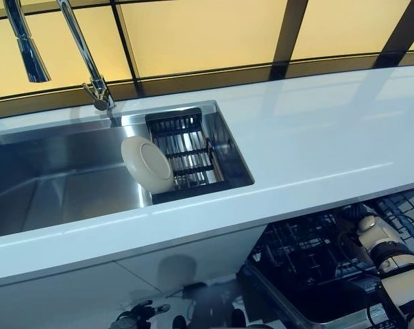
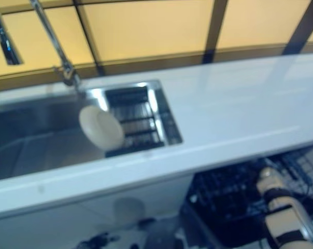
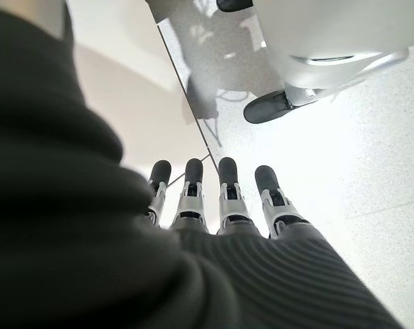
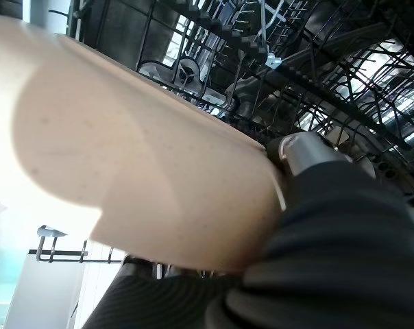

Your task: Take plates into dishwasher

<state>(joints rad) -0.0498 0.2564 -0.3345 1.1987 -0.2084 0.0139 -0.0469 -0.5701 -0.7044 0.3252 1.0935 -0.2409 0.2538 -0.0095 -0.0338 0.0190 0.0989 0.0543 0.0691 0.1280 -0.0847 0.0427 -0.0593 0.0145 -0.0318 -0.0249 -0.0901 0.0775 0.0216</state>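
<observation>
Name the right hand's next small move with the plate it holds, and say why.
Probably ease the plate down edge-first into a slot of the dishwasher rack. The right hand grips it just above the dark wire rack, not yet seated. A second plate waits in the sink; the left hand hangs open.

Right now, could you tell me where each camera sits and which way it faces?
Left eye, head: looks down at the sink, a plate on its rack, the open dishwasher; right arm at lower right.
Right eye: same scene.
Left wrist: faces the floor; left hand.
Right wrist: faces the dishwasher racks; right hand on a held plate.
</observation>
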